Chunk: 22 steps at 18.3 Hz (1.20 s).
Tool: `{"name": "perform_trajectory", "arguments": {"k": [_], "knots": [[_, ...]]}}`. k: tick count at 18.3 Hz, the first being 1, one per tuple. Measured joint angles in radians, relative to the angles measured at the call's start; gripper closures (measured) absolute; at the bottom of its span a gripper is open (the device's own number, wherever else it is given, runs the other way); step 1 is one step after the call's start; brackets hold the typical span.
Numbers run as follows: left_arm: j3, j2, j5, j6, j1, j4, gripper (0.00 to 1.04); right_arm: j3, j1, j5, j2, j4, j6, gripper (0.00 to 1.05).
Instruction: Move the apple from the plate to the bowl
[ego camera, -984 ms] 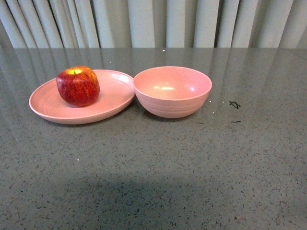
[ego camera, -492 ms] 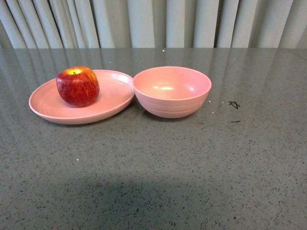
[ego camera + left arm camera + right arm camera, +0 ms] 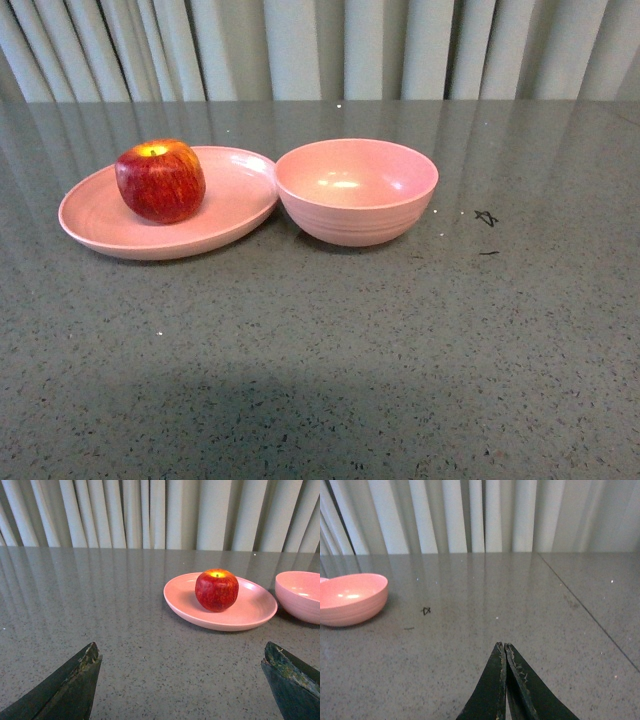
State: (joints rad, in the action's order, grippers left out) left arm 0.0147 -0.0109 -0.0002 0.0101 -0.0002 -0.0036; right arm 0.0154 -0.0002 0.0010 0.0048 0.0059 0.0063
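Starting on my left, my left tool [image 3: 181, 650] is spread wide, both dark fingers low over the grey speckled surface [image 3: 350, 350] with nothing between them. Ahead of it, well apart, lies the plate [image 3: 225, 215]. The apple [image 3: 160, 181] stands upright on the plate's left half, its yellow stem dip facing up. Nothing has gone to the bowl yet, so I judge the step in hand to be the reach and grasp with this left tool.

To do it well, I would keep the fingers spread wider than the apple until they straddle its broadest part. I would close on its sides rather than near the top, because a round, smooth skin may squirt out of a high pinch. I would also come in above the plate's raised rim, since a nudge there could push the plate.

The plate's right edge sits just beside the bowl [image 3: 356, 195] — touching or not, I cannot tell. The bowl is upright, deep and empty. The lift should clear its rim, and I would lower the apple inside before letting go, as a drop might bounce out or shove the bowl.

Further right is a small black mark [image 3: 487, 217] on the surface. Beyond that is my right tool [image 3: 505, 647], fingers pressed together on nothing, well apart from the bowl — I judge it can stay idle.
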Motion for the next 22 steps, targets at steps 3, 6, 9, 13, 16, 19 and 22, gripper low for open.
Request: {"name": "perform_trajectory", "arguments": {"k": [3,6,9,13,16,19,22], "knots": [[0.0,0.0,0.0,0.0,0.0,0.0,0.07,-0.002,0.0,-0.001,-0.001,-0.011,0.0,1.03],[0.0,0.0,0.0,0.0,0.0,0.0,0.07,-0.002,0.0,-0.001,-0.001,-0.011,0.0,1.03],[0.0,0.0,0.0,0.0,0.0,0.0,0.07,-0.002,0.0,-0.001,-0.001,-0.011,0.0,0.93],[0.0,0.0,0.0,0.0,0.0,0.0,0.07,-0.002,0.0,-0.001,-0.001,-0.011,0.0,0.58],[0.0,0.0,0.0,0.0,0.0,0.0,0.07,-0.002,0.0,-0.001,-0.001,-0.011,0.0,0.31],[0.0,0.0,0.0,0.0,0.0,0.0,0.07,-0.002,0.0,-0.001,-0.001,-0.011,0.0,0.05],[0.0,0.0,0.0,0.0,0.0,0.0,0.07,-0.002,0.0,-0.001,-0.001,-0.011,0.0,0.07]]}}
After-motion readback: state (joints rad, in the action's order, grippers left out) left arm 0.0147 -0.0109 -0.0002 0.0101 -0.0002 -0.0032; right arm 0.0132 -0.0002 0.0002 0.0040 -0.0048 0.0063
